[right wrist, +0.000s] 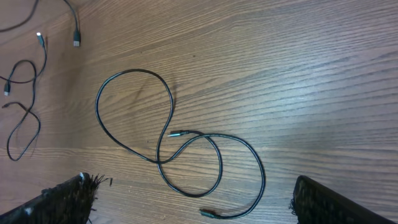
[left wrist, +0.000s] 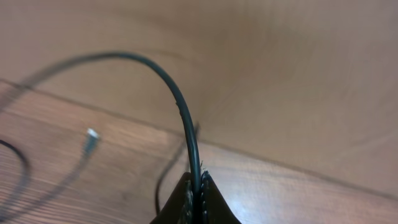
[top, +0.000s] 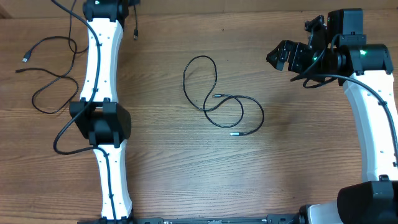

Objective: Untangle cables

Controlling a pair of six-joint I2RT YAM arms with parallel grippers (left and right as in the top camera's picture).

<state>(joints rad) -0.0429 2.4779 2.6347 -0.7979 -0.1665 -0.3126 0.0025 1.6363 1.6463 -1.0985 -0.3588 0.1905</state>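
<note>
Left pincer [left wrist: 196, 199] clenched on a thin cable [left wrist: 180, 106]; right pincer [right wrist: 193, 190] released over the looped cable [right wrist: 161, 158] — light, limp, probably best pinched near a plug.

One thin black cable [top: 214, 99] lies flat at the middle of the tabletop in two loose loops that cross, with both small plugs free. A second cable [top: 46, 78] lies in open curves near the left edge. The third cable [left wrist: 180, 106] arches up at the far edge, pinched in the left gripper [left wrist: 198, 186].
</note>
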